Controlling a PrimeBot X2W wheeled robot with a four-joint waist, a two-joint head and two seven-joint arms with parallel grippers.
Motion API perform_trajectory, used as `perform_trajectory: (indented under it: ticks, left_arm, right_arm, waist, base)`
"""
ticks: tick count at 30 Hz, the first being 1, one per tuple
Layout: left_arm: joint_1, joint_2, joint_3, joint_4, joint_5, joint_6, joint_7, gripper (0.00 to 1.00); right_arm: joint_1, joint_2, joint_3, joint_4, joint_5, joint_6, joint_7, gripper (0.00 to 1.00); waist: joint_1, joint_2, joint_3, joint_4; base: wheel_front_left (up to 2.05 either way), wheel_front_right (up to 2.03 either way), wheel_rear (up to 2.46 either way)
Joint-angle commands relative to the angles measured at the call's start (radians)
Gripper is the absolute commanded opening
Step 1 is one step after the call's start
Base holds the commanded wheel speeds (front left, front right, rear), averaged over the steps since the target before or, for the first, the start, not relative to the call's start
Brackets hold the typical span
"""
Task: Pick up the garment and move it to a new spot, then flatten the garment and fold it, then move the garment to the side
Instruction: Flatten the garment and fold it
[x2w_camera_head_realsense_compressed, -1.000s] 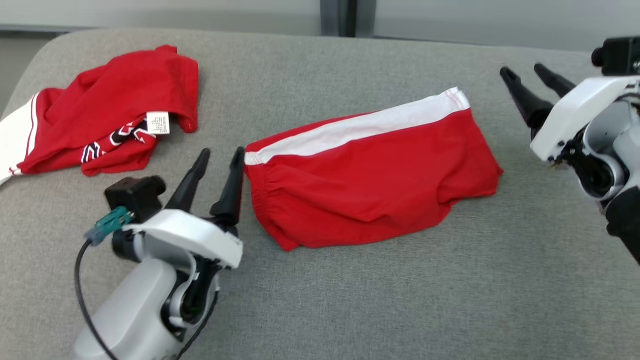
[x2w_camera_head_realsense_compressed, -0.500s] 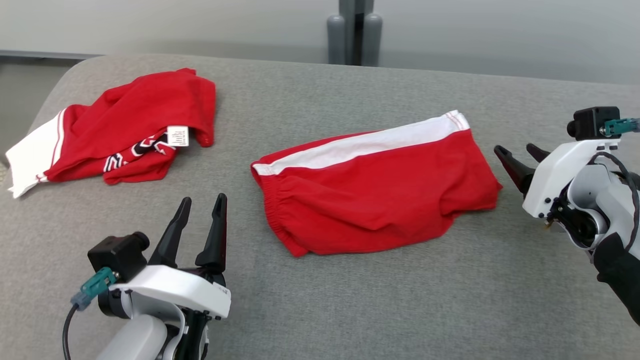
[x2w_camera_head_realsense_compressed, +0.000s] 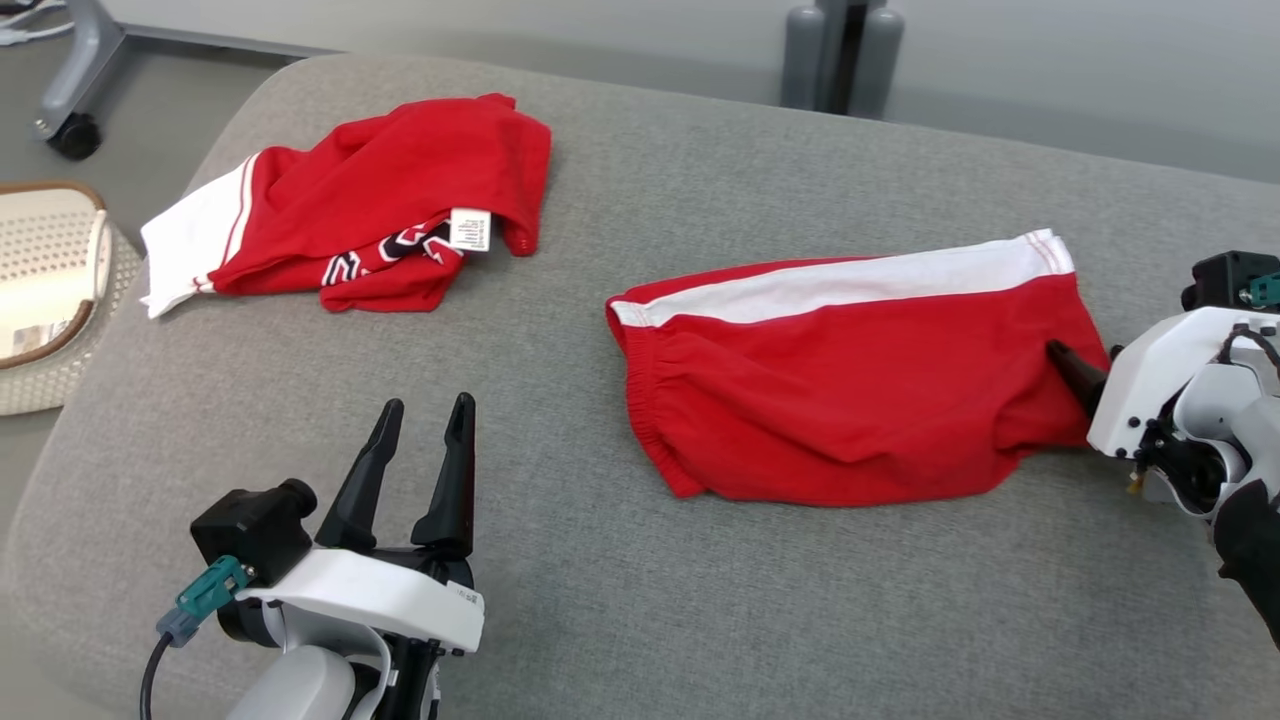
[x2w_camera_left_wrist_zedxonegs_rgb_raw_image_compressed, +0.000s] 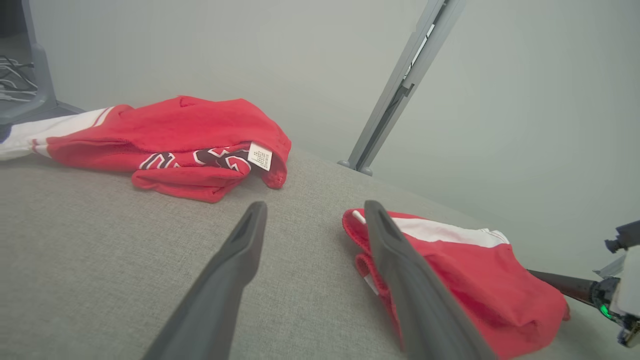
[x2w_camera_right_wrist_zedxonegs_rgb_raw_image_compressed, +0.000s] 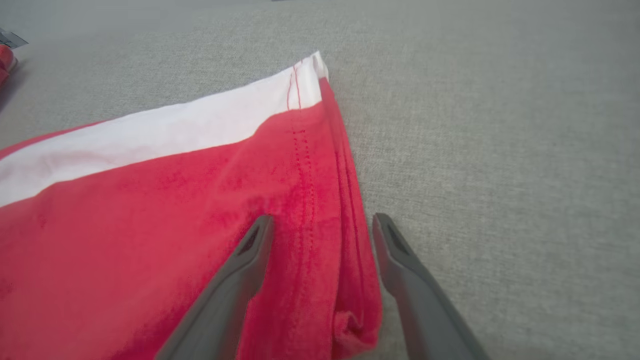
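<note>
Right gripper (x2w_camera_right_wrist_zedxonegs_rgb_raw_image_compressed: 322, 219) first: its fingers are spread apart with nothing pinched. Its own wrist cam makes it plain that they straddle the stitched end of the garment (x2w_camera_right_wrist_zedxonegs_rgb_raw_image_compressed: 150, 225), one finger over red cloth and the other over bare gray fabric just beside the hem. The head cam is way less helpful here. There the right gripper (x2w_camera_head_realsense_compressed: 1075, 375) is one dark finger poking onto the red edge, with its partner hidden behind the white housing.

Left gripper (x2w_camera_head_realsense_compressed: 428, 402) is parted too, holding nothing. It hangs over the bare gray desk (x2w_camera_head_realsense_compressed: 600, 620) near the front, well apart from the elastic end of the garment (x2w_camera_head_realsense_compressed: 850, 400).

The left wrist cam looks out low between its fingers (x2w_camera_left_wrist_zedxonegs_rgb_raw_image_compressed: 230, 270) and catches the garment (x2w_camera_left_wrist_zedxonegs_rgb_raw_image_compressed: 475, 280) side-on. The right arm's finger comes in at the garment's far end, and there's a green light on that wrist.

The garment lies folded flat, right of the desk's middle, white stripe along the far edge. A second red heap (x2w_camera_head_realsense_compressed: 380, 200) with a white label sits at the far left corner. The head cam adds a pale perforated basket (x2w_camera_head_realsense_compressed: 40, 300) off the desk's left side.
</note>
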Motion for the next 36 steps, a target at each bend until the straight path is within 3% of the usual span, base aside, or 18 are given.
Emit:
perform_trajectory:
  ticks: [1,9,10,11,12,14,15,21,36]
  left_arm:
    - [0.007,0.000,0.004,-0.004,0.006,-0.003,-0.004,1.00]
    - [0.011,-0.006,0.013,-0.006,0.002,-0.013,-0.005,1.00]
    - [0.012,-0.007,0.015,-0.006,0.001,-0.012,-0.005,1.00]
    - [0.013,-0.007,0.016,-0.006,0.000,-0.013,-0.005,1.00]
    - [0.015,-0.007,0.018,-0.006,-0.001,-0.012,-0.006,1.00]
    - [0.017,-0.005,0.020,-0.007,-0.001,-0.012,-0.006,1.00]
    - [0.018,-0.004,0.021,-0.007,0.000,-0.012,-0.006,1.00]
    - [0.023,0.003,0.022,-0.007,0.003,-0.013,-0.005,1.00]
    - [0.055,0.036,0.019,-0.046,0.008,0.002,0.017,1.00]
  right_arm:
    - [-0.009,0.000,-0.003,0.029,0.002,0.000,0.003,1.00]
    - [-0.007,0.026,0.005,0.088,0.003,0.000,0.033,1.00]
    - [-0.006,0.028,0.005,0.091,0.006,0.000,0.040,0.90]
    - [-0.005,0.030,0.006,0.092,0.007,0.000,0.043,0.59]
    - [-0.005,0.032,0.007,0.092,0.008,0.000,0.045,0.40]
    - [-0.006,0.036,0.010,0.089,0.009,0.000,0.044,0.20]
    - [-0.007,0.036,0.011,0.084,0.009,0.000,0.037,0.01]
    - [-0.015,0.025,0.010,0.047,0.012,0.000,0.002,0.00]
    - [0.080,-0.049,0.008,-0.144,0.074,0.000,-0.070,0.00]
  waist:
    - [0.0000,0.0000,0.011,0.021]
    - [0.0000,0.0000,0.021,0.046]
    - [0.0000,0.0000,0.021,0.046]
    - [0.0000,0.0000,0.021,0.046]
    - [0.0000,0.0000,0.021,0.044]
    - [0.0000,0.0000,0.021,0.038]
    - [0.0000,0.0000,0.020,0.034]
    - [0.0000,0.0000,0.011,0.001]
    - [0.0000,0.0000,-0.058,-0.189]
  base:
    - [0.00,0.00,0.00]
    - [0.00,0.00,0.00]
    - [0.00,0.00,0.00]
    - [0.00,0.00,0.00]
    - [0.00,0.00,0.00]
    - [0.00,0.00,0.00]
    - [0.00,0.00,0.00]
    - [0.00,0.00,0.00]
    - [0.00,0.00,0.00]
